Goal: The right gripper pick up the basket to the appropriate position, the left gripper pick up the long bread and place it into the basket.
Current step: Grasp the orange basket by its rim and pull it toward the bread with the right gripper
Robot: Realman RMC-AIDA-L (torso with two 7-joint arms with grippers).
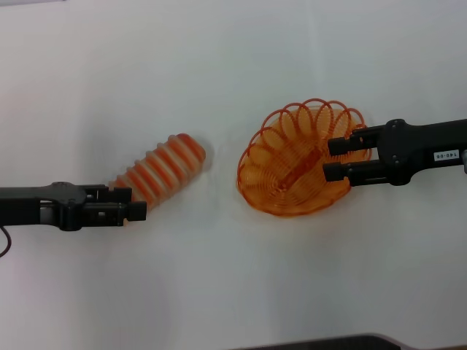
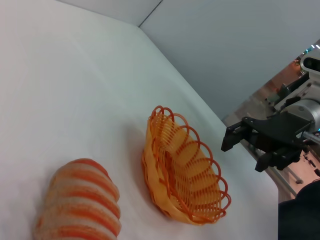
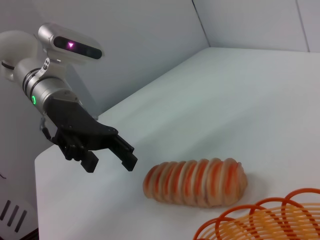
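The long bread (image 1: 160, 171), cream with orange-red stripes, lies on the white table left of centre; it also shows in the left wrist view (image 2: 80, 205) and the right wrist view (image 3: 195, 182). The orange wire basket (image 1: 292, 164) sits to its right, empty, and shows in the left wrist view (image 2: 182, 165) and at the edge of the right wrist view (image 3: 265, 220). My left gripper (image 1: 135, 203) is open and empty just off the bread's near-left end, also seen in the right wrist view (image 3: 110, 162). My right gripper (image 1: 337, 159) is open at the basket's right rim, holding nothing; it also shows in the left wrist view (image 2: 244, 152).
The white table (image 1: 219, 292) carries only the bread and the basket. A dark edge (image 1: 328, 343) runs along the table's front. My left wrist and its camera show past the table's edge in the right wrist view.
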